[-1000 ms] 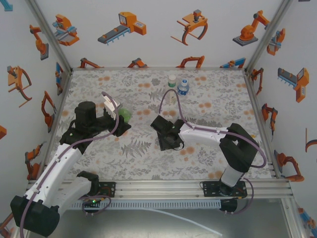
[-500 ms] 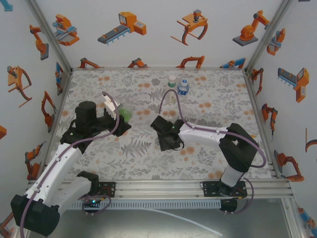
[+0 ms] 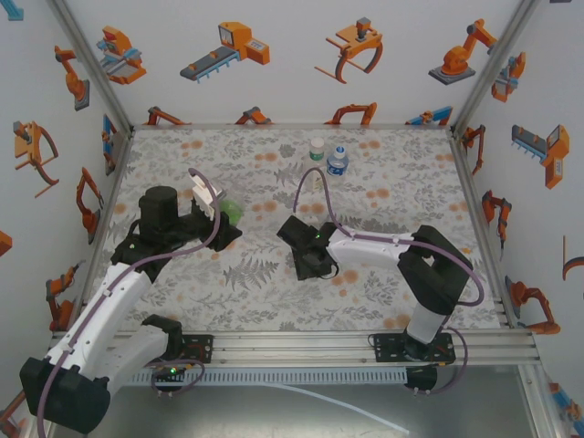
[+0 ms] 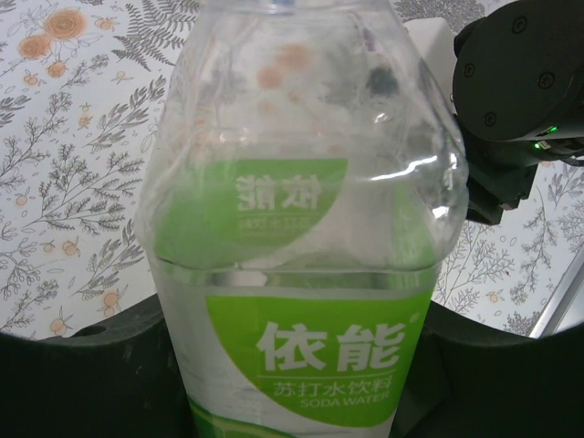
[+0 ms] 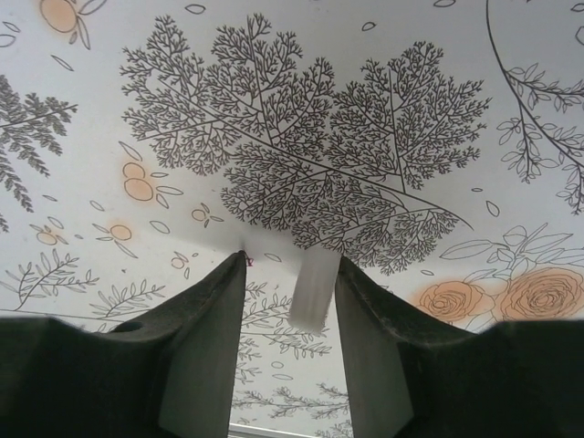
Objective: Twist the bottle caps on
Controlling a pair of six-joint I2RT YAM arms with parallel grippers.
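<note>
Left wrist: clear bottle (image 4: 306, 228) (green-and-white "SODA WATER" label) in left tool (image 4: 306, 374).

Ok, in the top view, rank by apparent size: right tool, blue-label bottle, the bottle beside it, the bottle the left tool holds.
1. Right tool: clearly largest.
2. Blue-label bottle and neighbouring bottle: near alike, so not ranked.
Held bottle: mostly hidden, only a green patch shows, so its place is unsure.
</note>
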